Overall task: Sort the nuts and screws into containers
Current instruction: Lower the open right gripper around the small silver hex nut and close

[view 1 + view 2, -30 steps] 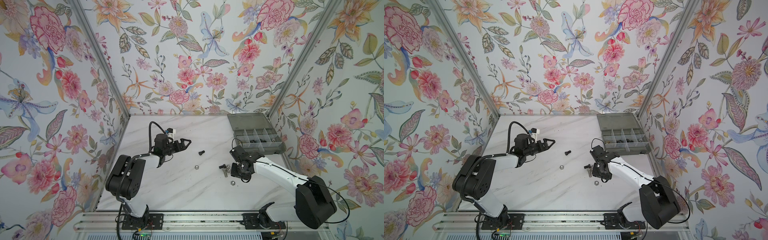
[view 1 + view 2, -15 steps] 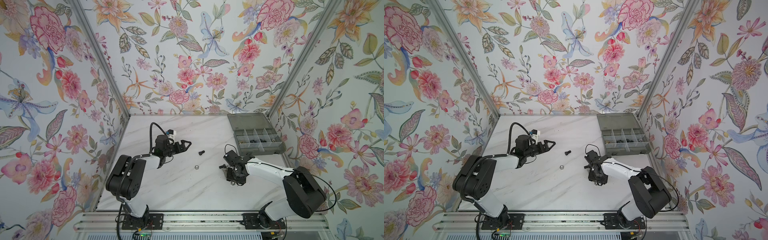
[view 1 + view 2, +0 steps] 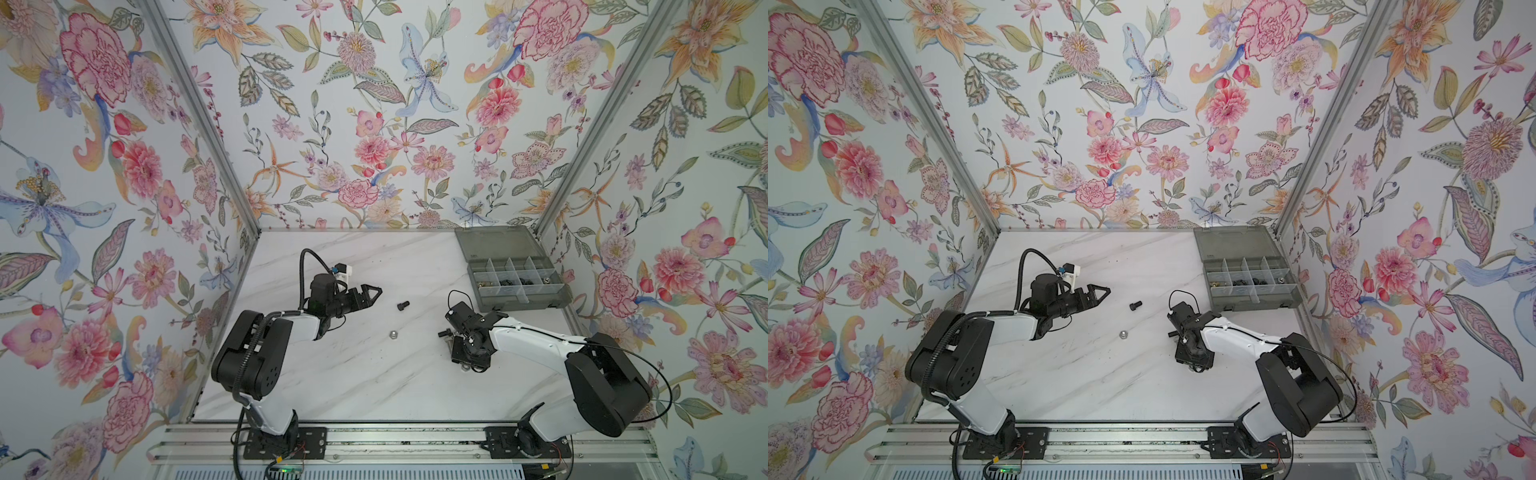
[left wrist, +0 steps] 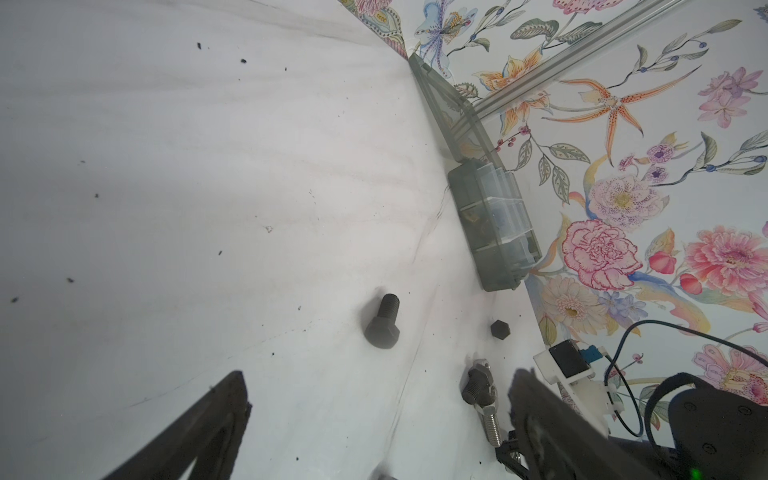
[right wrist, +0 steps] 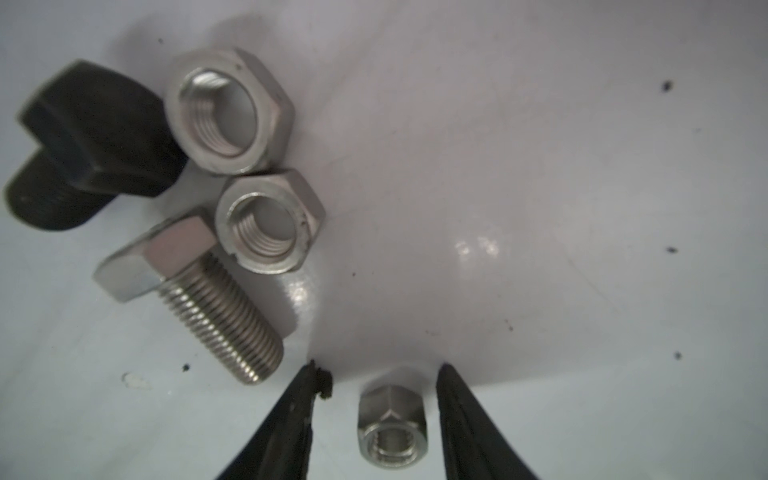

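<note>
Low over the bench (image 3: 353, 382), the right claw (image 5: 378, 368) points down with its fingers (image 5: 291, 428) apart. One finger stands on each side of a small silver nut (image 5: 390, 428) that rests on the bench. A gap shows on both sides of it, so nothing is clamped.

Just beyond that nut sits a tight cluster. A larger silver nut (image 5: 230, 110) touches a second silver nut (image 5: 270, 222), and a silver bolt (image 5: 199, 295) has its head against the second nut. A black bolt (image 5: 83, 145) lies against the larger nut.

Towards the middle of the bench, the left claw (image 3: 370, 297) hangs with its fingers wide apart and nothing between them. A lone black bolt (image 3: 403, 306) lies on its side near that claw's tips, not touching them. A lone silver nut (image 3: 392, 333) lies a little nearer the front edge.

At the back right corner stands the grey box (image 3: 519, 301), its lid (image 3: 494, 245) open and lying flat behind it. Brass-coloured and black pieces sit in the middle row of cells (image 3: 505, 282), but they are too small to tell apart.
</note>
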Controlling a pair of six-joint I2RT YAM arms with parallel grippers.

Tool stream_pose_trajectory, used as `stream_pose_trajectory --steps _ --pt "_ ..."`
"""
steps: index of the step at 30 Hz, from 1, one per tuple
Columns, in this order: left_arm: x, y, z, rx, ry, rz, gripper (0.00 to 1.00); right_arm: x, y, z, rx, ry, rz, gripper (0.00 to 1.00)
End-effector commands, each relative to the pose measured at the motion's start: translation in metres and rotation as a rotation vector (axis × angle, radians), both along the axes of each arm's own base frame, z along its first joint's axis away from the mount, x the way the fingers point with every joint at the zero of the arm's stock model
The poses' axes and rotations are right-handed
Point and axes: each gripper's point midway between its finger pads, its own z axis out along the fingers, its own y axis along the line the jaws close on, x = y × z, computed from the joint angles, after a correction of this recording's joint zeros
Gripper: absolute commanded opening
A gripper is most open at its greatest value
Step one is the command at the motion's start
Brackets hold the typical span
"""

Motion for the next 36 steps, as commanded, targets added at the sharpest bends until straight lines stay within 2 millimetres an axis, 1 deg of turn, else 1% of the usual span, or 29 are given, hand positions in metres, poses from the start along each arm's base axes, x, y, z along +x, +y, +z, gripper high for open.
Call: stream_pose_trajectory --steps 1,12,21,29,34,36 --pt "-0.001 -0.002 0.006 0.001 -0.033 -0.006 0.99 -0.019 -0.002 -0.009 0.005 0.063 -0.003 0.49" --pt "-0.002 -0.002 0.005 -0.003 -0.034 -0.004 0.99 -0.028 -0.005 -0.009 0.016 0.076 0.021 0.48" --pt "-0.002 -0.002 0.005 -0.004 -0.032 -0.001 0.99 -0.033 -0.008 -0.013 0.004 0.091 0.027 0.45" --pt "-0.002 -0.001 0.008 -0.007 -0.037 0.001 0.99 -0.035 -0.010 -0.017 -0.007 0.107 0.039 0.37" --pt "-0.005 0.000 0.007 -0.004 -0.038 0.004 0.99 -0.037 -0.010 -0.016 0.002 0.104 0.045 0.37" --pt "-0.006 0.001 0.006 -0.004 -0.034 0.006 0.99 -0.042 -0.006 -0.016 0.001 0.106 0.077 0.36"
